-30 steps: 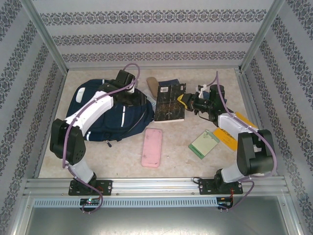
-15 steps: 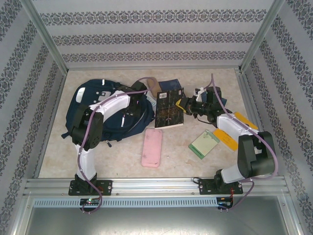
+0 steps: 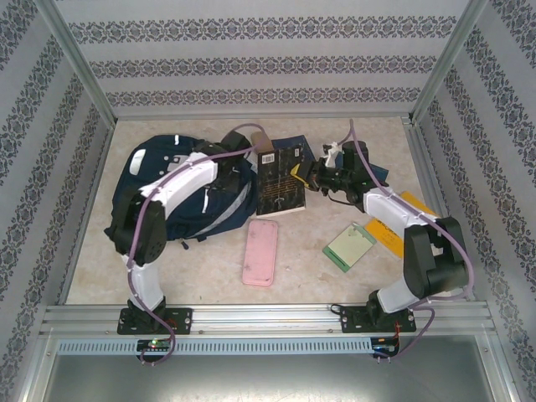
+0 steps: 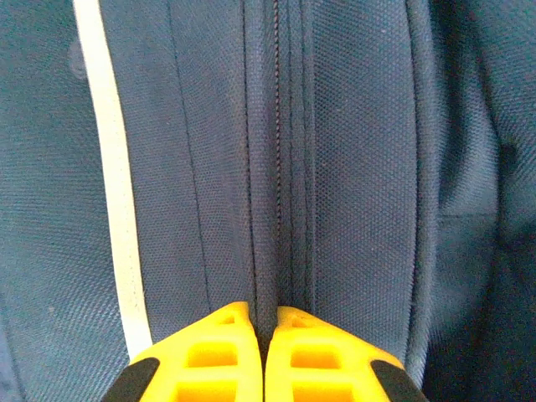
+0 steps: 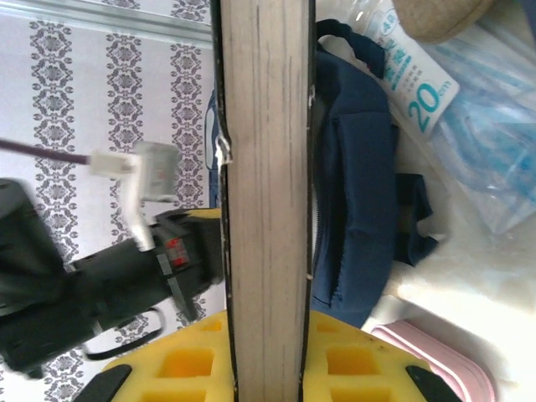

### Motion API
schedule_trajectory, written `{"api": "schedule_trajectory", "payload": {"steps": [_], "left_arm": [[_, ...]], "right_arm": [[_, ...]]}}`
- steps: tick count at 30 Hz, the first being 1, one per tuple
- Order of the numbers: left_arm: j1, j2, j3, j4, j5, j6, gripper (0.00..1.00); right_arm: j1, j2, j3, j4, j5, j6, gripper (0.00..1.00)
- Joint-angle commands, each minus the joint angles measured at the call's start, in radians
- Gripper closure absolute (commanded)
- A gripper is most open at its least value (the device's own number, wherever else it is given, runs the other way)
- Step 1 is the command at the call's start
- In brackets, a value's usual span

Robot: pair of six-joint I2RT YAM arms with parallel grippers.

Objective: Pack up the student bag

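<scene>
The navy student bag (image 3: pixel 167 197) lies at the left of the table with its white strips up. My left gripper (image 3: pixel 244 162) is at the bag's right edge, shut on a ridge of navy fabric beside the zipper (image 4: pixel 276 126); its yellow fingertips (image 4: pixel 226 343) pinch that fold. A white strip (image 4: pixel 107 167) runs along the left. My right gripper (image 3: pixel 303 173) is shut on a black book (image 3: pixel 279 186), held just right of the bag. The wrist view has the book's page edge (image 5: pixel 266 167) standing between the yellow fingers (image 5: pixel 352 360), with the bag (image 5: pixel 356 201) right behind it.
A pink pencil case (image 3: pixel 260 251) lies in front of the book. A green notebook (image 3: pixel 349 248) and an orange item (image 3: pixel 389 236) sit at the right. A blue item (image 3: pixel 295 144) and a beige one (image 3: pixel 261 138) lie behind the book. A clear pack marked 20 (image 5: pixel 419 79) is nearby.
My left gripper has come down at the bag's right side and closed on the fabric. My right gripper has carried the book left, up against the bag.
</scene>
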Motion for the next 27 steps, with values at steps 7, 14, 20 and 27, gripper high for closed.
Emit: {"api": "schedule_trajectory", "payload": {"steps": [7, 14, 20, 27], "left_arm": [[0.164, -0.251, 0.08, 0.035, 0.319, 0.104, 1.0], [0.329, -0.347, 0.07, 0.109, 0.642, 0.109, 1.0], [0.457, -0.39, 0.037, 0.196, 0.864, 0.043, 1.0], [0.489, -0.379, 0.018, 0.231, 0.951, -0.004, 1.0]], "right_arm": [[0.115, 0.138, 0.159, 0.165, 0.039, 0.069, 1.0], [0.211, 0.285, 0.252, 0.293, 0.123, 0.153, 1.0], [0.306, 0.415, 0.352, 0.405, 0.211, 0.226, 1.0], [0.409, 0.621, 0.566, 0.474, 0.283, 0.331, 1.0]]}}
